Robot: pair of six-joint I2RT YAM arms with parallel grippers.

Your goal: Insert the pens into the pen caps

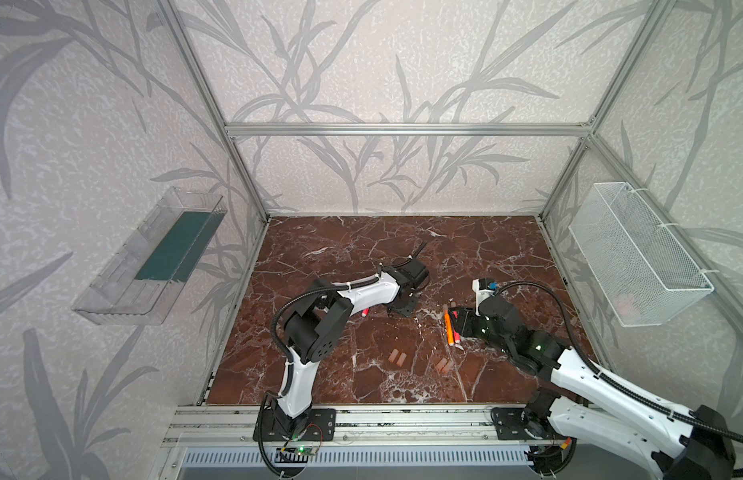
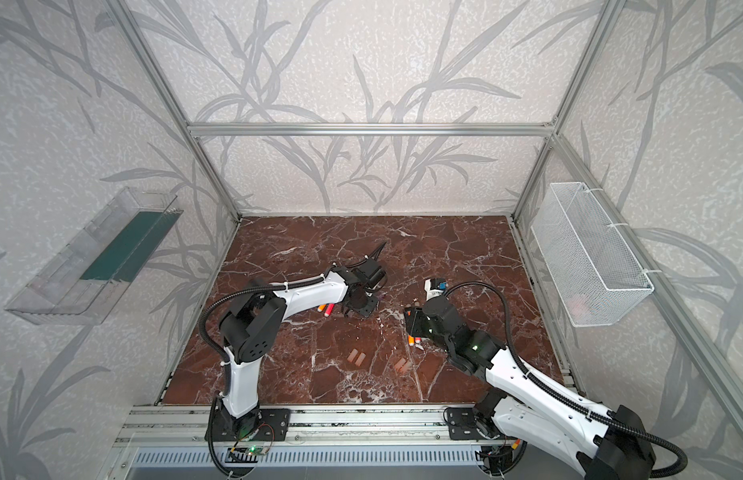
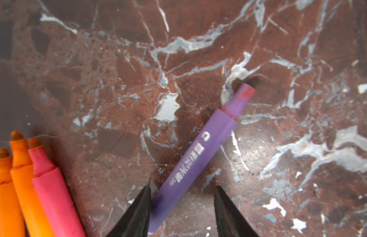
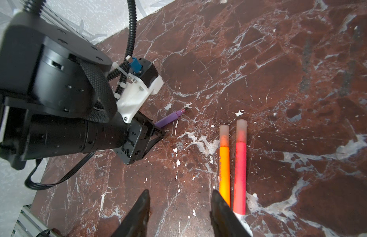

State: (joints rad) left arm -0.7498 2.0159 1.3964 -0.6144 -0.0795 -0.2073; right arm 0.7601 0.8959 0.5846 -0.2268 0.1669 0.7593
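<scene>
You're on the pick-up for what looks like pen number three. Your left end effector (image 3: 183, 184) is released, its jaws straddling the butt half of the purple pen (image 3: 201, 151), which lies flat near the middle of the worktop (image 1: 361, 249). One finger touches the barrel and the other stands clear, so nothing is gripped yet. Just beside it lie two orange pens (image 3: 24, 176) and a bare red-pink pen (image 3: 49, 184), all uncapped. Over on the right, your right end effector (image 4: 180, 191) hangs released and empty, next to the capped orange pen (image 4: 224, 164) and capped red-pink pen (image 4: 240, 164). Four loose pen caps wait toward the front edge: one pair (image 1: 397, 357), and a second pair (image 1: 443, 365) nearby. Next call, I'd say: centre the jaws and clench on the purple barrel. Then lift, while the right fetches a cap and lines its mouth up with the tip.
</scene>
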